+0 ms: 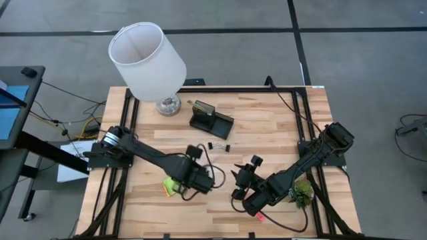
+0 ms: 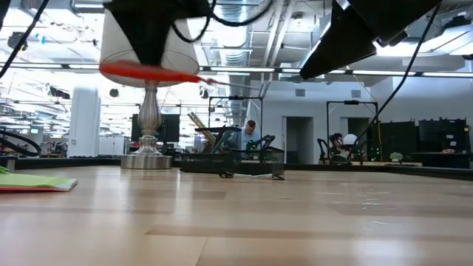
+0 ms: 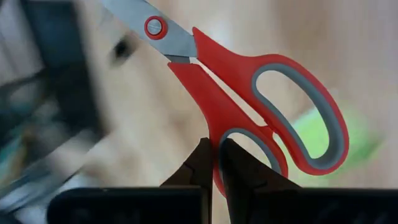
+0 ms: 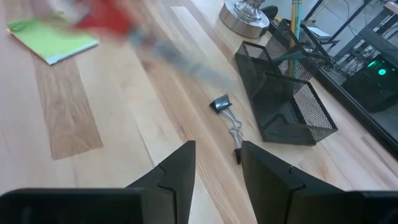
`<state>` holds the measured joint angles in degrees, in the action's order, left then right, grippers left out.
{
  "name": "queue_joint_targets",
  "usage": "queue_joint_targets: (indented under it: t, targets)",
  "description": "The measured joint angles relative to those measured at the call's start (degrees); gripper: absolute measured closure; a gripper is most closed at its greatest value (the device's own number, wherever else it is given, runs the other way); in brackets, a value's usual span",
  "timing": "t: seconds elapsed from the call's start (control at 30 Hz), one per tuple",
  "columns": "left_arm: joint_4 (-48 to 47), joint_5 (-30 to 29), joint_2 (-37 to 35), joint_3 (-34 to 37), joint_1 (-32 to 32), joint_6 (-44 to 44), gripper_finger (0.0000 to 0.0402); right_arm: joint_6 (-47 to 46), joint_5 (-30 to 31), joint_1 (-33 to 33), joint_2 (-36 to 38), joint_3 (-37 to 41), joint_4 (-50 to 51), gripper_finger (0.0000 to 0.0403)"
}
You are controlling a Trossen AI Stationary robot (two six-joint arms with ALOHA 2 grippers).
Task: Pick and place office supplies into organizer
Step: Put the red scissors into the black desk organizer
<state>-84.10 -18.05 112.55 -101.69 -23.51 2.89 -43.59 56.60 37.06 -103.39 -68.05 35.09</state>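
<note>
My left gripper (image 3: 214, 167) is shut on the red-handled scissors (image 3: 249, 99). It holds them in the air above the table's middle, near the lime-green sticky-note pad (image 1: 170, 187). In the low view the scissors (image 2: 151, 72) hang level under the left arm. My right gripper (image 4: 217, 163) is open and hovers over bare wood. It faces two black clips (image 4: 222, 104) and the black mesh organizer (image 4: 286, 99). The organizer (image 1: 211, 121) stands by the lamp with pencils upright in its cup. A small pink-red piece (image 1: 259, 217) lies near the right arm. My left gripper pinches the rim of the scissors' smaller handle loop (image 3: 219, 146) between its two fingers. One finger (image 3: 242, 168) lies on the loop's inner side, the other on the outer. The arm comes down from above. The scissors are lifted clear and lie level, with the blades pointing away from the fingers.
A white-shaded lamp (image 1: 148, 59) stands at the table's far left, its base (image 2: 148, 158) beside the organizer. A small green plant (image 1: 303, 193) sits under the right arm near the right edge. Bare wood lies between the clips and the near edge.
</note>
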Motion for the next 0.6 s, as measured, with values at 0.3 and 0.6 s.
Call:
queue_joint_targets:
  t: [0.3, 0.6]
  targets:
    - [-6.4, -15.9, -1.9, -2.7, 3.9, -22.7, 0.0401, -0.1, -1.3, 0.1, 0.0, 0.0, -0.2, 0.0281]
    - [-6.0, -37.1, -1.8, -1.1, 14.1, -37.4, 0.0401, -1.1, -1.4, 0.5, 0.0, 0.0, -0.8, 0.0281]
